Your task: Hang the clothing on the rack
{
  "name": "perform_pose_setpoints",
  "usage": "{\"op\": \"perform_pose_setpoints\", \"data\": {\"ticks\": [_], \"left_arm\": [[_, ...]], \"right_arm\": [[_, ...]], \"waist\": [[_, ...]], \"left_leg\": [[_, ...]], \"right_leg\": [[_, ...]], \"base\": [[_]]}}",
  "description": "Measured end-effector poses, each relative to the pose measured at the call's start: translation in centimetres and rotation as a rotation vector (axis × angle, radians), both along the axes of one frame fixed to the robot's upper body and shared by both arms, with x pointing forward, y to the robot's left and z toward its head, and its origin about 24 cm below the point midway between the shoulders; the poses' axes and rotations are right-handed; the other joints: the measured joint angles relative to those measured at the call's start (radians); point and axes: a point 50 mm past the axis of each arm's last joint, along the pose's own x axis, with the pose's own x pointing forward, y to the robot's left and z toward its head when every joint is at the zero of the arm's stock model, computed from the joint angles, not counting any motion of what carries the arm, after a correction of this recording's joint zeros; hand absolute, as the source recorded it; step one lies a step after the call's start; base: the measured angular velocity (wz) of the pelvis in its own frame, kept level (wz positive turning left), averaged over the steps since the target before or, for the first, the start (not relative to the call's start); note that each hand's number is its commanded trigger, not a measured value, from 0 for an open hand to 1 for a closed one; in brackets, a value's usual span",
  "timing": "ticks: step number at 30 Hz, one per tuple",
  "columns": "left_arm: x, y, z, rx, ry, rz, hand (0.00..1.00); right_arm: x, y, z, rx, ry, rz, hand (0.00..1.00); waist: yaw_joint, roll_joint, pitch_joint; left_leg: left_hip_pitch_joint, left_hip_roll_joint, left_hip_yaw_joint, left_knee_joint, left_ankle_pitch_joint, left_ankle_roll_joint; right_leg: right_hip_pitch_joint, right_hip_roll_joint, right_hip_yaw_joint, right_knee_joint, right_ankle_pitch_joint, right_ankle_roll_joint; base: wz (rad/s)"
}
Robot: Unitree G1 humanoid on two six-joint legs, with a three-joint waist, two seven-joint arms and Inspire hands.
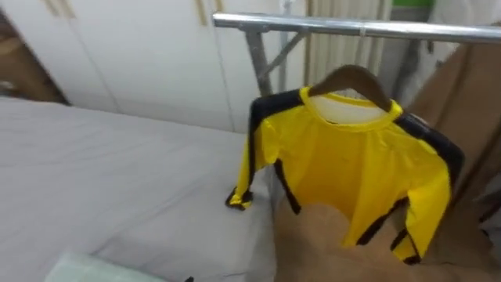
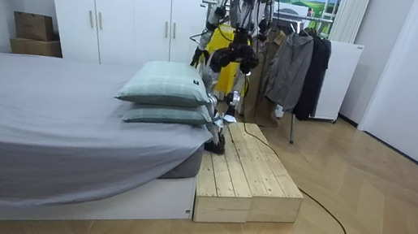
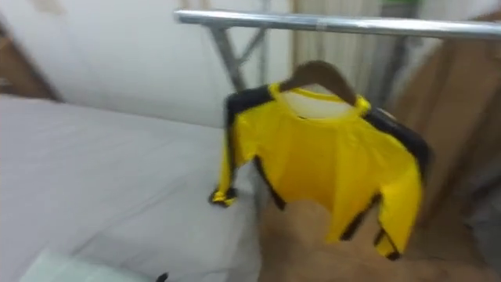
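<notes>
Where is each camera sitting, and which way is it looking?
Left eye view: on the robot's head, facing ahead and down at the yellow shirt on a wooden hanger below the metal rail, bed at left.
Right eye view: beside it, same yellow shirt, hanger and rail from slightly rightward.
Room view: across the room, looking along the bed at the robot standing on the wooden platform.
All three share the yellow shirt and bed.

stance: standing upright | arms: both bent, held up at torso height | left robot hand (image 2: pixel 220 59), right robot hand (image 2: pixel 248 57): close together
</notes>
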Motion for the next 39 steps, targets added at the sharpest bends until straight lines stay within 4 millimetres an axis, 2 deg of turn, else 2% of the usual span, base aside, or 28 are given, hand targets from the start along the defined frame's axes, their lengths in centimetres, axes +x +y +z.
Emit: {"op": "perform_pose_setpoints", "data": {"ticks": [2,3,4,5,6,7,8,9,10,11,13,14,15,18,20,21,22,23,25,27,28,29,31,33,36,37,39], "left_arm": [[0.3,-0.8,0.1,0.000,0.001,-0.053,0.00],[0.3,-1.0,0.1,0.002,0.004,-0.068,0.00],[0.4,-1.3,0.1,0.010,0.000,-0.098,0.00],[0.5,-1.5,0.1,0.013,-0.003,-0.117,0.00],[0.7,-1.7,0.3,0.013,-0.011,-0.126,0.00],[0.7,-1.8,0.3,0.014,-0.011,-0.131,0.00],[0.9,-1.6,0.4,0.021,-0.019,-0.131,0.00],[0.9,-1.6,0.4,0.023,-0.020,-0.127,0.00],[0.5,-1.7,0.1,0.020,-0.001,-0.124,0.00],[-0.1,-1.8,-0.3,0.019,0.021,-0.124,0.00],[-0.8,-1.7,-0.6,0.018,0.044,-0.115,0.00],[-1.4,-1.6,-1.0,0.016,0.065,-0.104,0.00],[-1.7,-1.5,-1.1,0.018,0.074,-0.102,0.00],[-2.3,-1.3,-1.6,0.025,0.110,-0.091,0.00],[-2.4,-1.2,-1.6,0.026,0.117,-0.087,0.00],[-2.4,-1.3,-1.7,0.024,0.118,-0.087,0.00],[-2.4,-1.4,-1.7,0.018,0.119,-0.080,0.00],[-2.4,-1.4,-1.7,0.011,0.117,-0.074,0.00],[-2.5,-1.3,-1.7,0.006,0.119,-0.063,0.00],[-2.3,-1.4,-1.6,-0.005,0.111,-0.061,0.00],[-2.0,-1.5,-1.5,-0.013,0.099,-0.066,0.00],[-1.9,-1.7,-1.4,-0.022,0.090,-0.069,0.00],[-2.0,-2.0,-1.4,-0.036,0.083,-0.073,0.00],[-2.1,-2.1,-1.4,-0.042,0.081,-0.072,0.00],[-2.1,-2.1,-1.4,-0.047,0.083,-0.066,0.00],[-2.3,-2.1,-1.4,-0.055,0.086,-0.053,0.00],[-2.7,-1.6,-1.6,-0.056,0.099,-0.020,0.00]], "right_arm": [[0.3,0.0,0.1,-0.008,-0.012,-0.009,0.00],[0.1,-0.1,0.0,-0.010,-0.007,-0.014,0.00],[-0.2,-0.2,-0.1,-0.011,0.006,-0.024,0.00],[-0.6,-0.2,-0.3,-0.012,0.020,-0.032,0.00],[-0.7,-0.2,-0.3,-0.014,0.021,-0.034,0.00],[-0.5,-0.1,-0.3,-0.011,0.018,-0.035,0.00],[-0.1,0.4,-0.3,0.001,0.008,-0.035,0.00],[0.0,0.7,-0.3,0.011,0.008,-0.035,0.00],[-0.1,0.9,-0.4,0.022,0.015,-0.028,0.00],[-0.5,0.9,-0.5,0.027,0.027,-0.030,0.00],[-0.9,0.8,-0.7,0.028,0.042,-0.044,0.00],[-0.9,0.8,-0.6,0.028,0.036,-0.053,0.00],[-0.8,0.8,-0.6,0.026,0.032,-0.056,0.00],[-0.9,0.7,-0.7,0.015,0.030,-0.065,0.00],[-1.4,0.7,-0.8,0.006,0.041,-0.064,0.00],[-2.0,0.6,-1.0,0.002,0.053,-0.068,0.00],[-2.8,0.5,-1.2,-0.001,0.071,-0.081,0.00],[-3.5,0.4,-1.4,-0.004,0.087,-0.091,0.00],[-3.8,0.3,-1.5,-0.007,0.095,-0.108,0.00],[-4.3,0.1,-1.6,-0.015,0.103,-0.137,0.00],[-4.9,-0.1,-1.7,-0.029,0.113,-0.157,0.00],[-5.4,-0.2,-1.8,-0.034,0.122,-0.171,0.00],[-5.2,-0.2,-1.7,-0.044,0.114,-0.180,0.00],[-4.8,-0.2,-1.7,-0.062,0.100,-0.180,0.00],[-4.9,-0.4,-1.7,-0.090,0.104,-0.189,0.00],[-5.0,-0.4,-1.7,-0.101,0.102,-0.190,0.00],[-4.9,-0.4,-1.6,-0.112,0.096,-0.187,0.00]], "waist": [[-0.014,0.004,-0.0025],[-0.020,0.002,-0.0017],[-0.031,0.001,-0.0005],[-0.034,-0.001,-0.0014],[-0.034,-0.002,-0.0009],[-0.027,0.009,-0.0077],[-0.011,-0.001,-0.0038],[0.002,-0.016,-0.0020],[0.011,-0.021,-0.0039],[0.012,-0.029,-0.0118],[0.020,-0.047,-0.0091],[0.026,-0.044,-0.0132],[0.025,-0.042,-0.0146],[0.006,-0.049,-0.0143],[-0.001,-0.055,-0.0137],[-0.011,-0.061,-0.0153],[-0.023,-0.067,-0.0185],[-0.028,-0.078,-0.0175],[-0.025,-0.085,-0.0147],[-0.030,-0.090,-0.0175],[-0.033,-0.091,-0.0168],[-0.030,-0.090,-0.0163],[-0.027,-0.084,-0.0155],[-0.016,-0.075,-0.0147],[-0.002,-0.072,-0.0137],[0.002,-0.072,-0.0143],[0.017,-0.067,-0.0160]], "left_leg": [[0.053,0.024,0.035,0.049,-0.023,0.002],[0.070,0.024,0.041,0.047,-0.026,0.002],[0.106,0.022,0.056,0.031,-0.035,0.002],[0.148,0.015,0.085,-0.010,-0.056,-0.001],[0.165,0.011,0.103,-0.038,-0.067,-0.001],[0.182,-0.001,0.133,-0.125,-0.109,-0.010],[0.179,-0.001,0.147,-0.192,-0.145,-0.053],[0.176,-0.006,0.150,-0.197,-0.137,-0.040],[0.175,-0.004,0.145,-0.205,-0.132,-0.040],[0.187,-0.006,0.148,-0.220,-0.115,-0.044],[0.220,-0.020,0.153,-0.245,-0.098,-0.047],[0.227,-0.022,0.147,-0.252,-0.095,-0.046],[0.227,-0.022,0.141,-0.254,-0.094,-0.045],[0.227,-0.036,0.097,-0.272,-0.081,-0.036],[0.227,-0.036,0.064,-0.276,-0.076,-0.033],[0.226,-0.037,0.030,-0.280,-0.070,-0.028],[0.226,-0.037,-0.005,-0.287,-0.059,-0.031],[0.227,-0.037,-0.033,-0.290,-0.054,-0.030],[0.227,-0.037,-0.067,-0.290,-0.053,-0.032],[0.215,-0.036,-0.107,-0.290,-0.053,-0.032],[0.205,-0.038,-0.145,-0.287,-0.053,-0.032],[0.195,-0.041,-0.181,-0.284,-0.052,-0.031],[0.193,-0.053,-0.227,-0.287,-0.050,-0.031],[0.193,-0.054,-0.252,-0.291,-0.050,-0.031],[0.195,-0.063,-0.305,-0.295,-0.048,-0.030],[0.197,-0.072,-0.318,-0.302,-0.045,-0.028],[0.199,-0.081,-0.334,-0.312,-0.039,-0.028]], "right_leg": [[0.030,-0.032,-0.141,-0.004,-0.012,0.007],[0.038,-0.040,-0.181,-0.004,-0.015,0.013],[0.051,-0.054,-0.247,-0.004,-0.021,0.024],[0.053,-0.061,-0.296,-0.001,-0.025,0.034],[0.050,-0.063,-0.323,0.003,-0.025,0.036],[0.030,-0.069,-0.359,0.025,-0.029,0.046],[-0.003,-0.088,-0.368,0.075,-0.036,0.058],[-0.009,-0.098,-0.356,0.091,-0.025,0.059],[-0.011,-0.098,-0.314,0.093,0.001,0.068],[-0.006,-0.108,-0.280,0.102,0.009,0.065],[0.015,-0.115,-0.252,0.099,0.020,0.058],[0.020,-0.107,-0.231,0.091,0.033,0.074],[0.023,-0.101,-0.218,0.084,0.040,0.080],[0.040,-0.091,-0.162,0.058,0.050,0.082],[0.052,-0.073,-0.107,0.043,0.056,0.092],[0.065,-0.060,-0.048,0.037,0.057,0.101],[0.085,-0.047,-0.024,0.016,0.056,0.112],[0.106,-0.040,-0.022,0.000,0.053,0.123],[0.122,-0.031,-0.012,-0.011,0.047,0.135],[0.130,-0.022,0.041,-0.011,0.039,0.148],[0.141,-0.014,0.117,-0.015,0.033,0.157],[0.152,-0.003,0.183,-0.022,0.033,0.157],[0.167,0.003,0.215,-0.022,0.033,0.156],[0.177,0.006,0.217,-0.023,0.031,0.159],[0.206,0.008,0.233,-0.041,0.022,0.172],[0.217,0.006,0.248,-0.046,0.015,0.183],[0.227,0.007,0.284,-0.063,0.012,0.187]], "base": [[1.97],[1.96],[1.86],[1.74],[1.35],[0.96],[0.74],[0.52],[0.53],[0.62],[0.35],[0.08],[0.16],[0.43],[0.47],[0.78],[1.03],[0.82],[0.51],[0.69],[1.01],[1.00],[0.72],[0.45],[0.47],[0.43],[0.30]]}}
